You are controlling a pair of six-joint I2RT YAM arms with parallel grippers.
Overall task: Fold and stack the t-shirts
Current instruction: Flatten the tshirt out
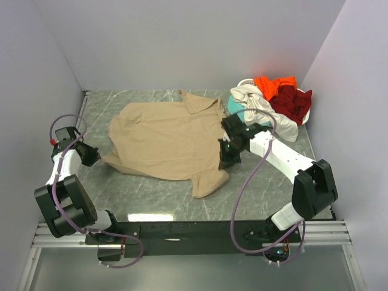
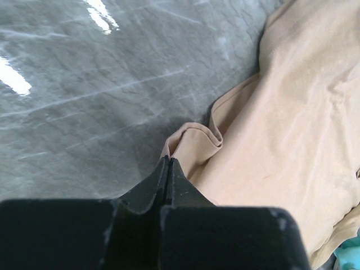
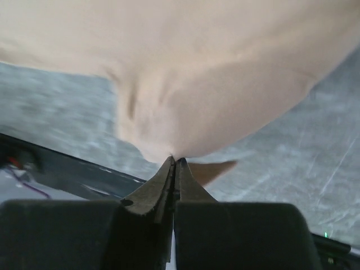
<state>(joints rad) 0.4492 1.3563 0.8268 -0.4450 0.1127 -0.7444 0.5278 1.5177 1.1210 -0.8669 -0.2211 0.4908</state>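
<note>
The large tan t-shirt [image 1: 167,136] lies spread over the middle of the table. My left gripper [image 1: 97,157] is shut at the shirt's left corner. In the left wrist view its tips [image 2: 167,160] pinch the edge of the cloth [image 2: 292,112], which lies flat with a small fold. My right gripper [image 1: 227,162] is shut on the shirt's right edge and holds that cloth [image 3: 197,73] lifted off the table, seen at the tips [image 3: 175,160]. The cream-white [image 1: 257,100], orange [image 1: 274,85], dark red [image 1: 295,103] and teal [image 1: 235,109] shirts lie heaped at the back right.
The grey marble table [image 1: 151,197] is walled by pale panels at the left, back and right. A black rail [image 1: 194,229] runs along the near edge. The heap of shirts sits close behind my right arm.
</note>
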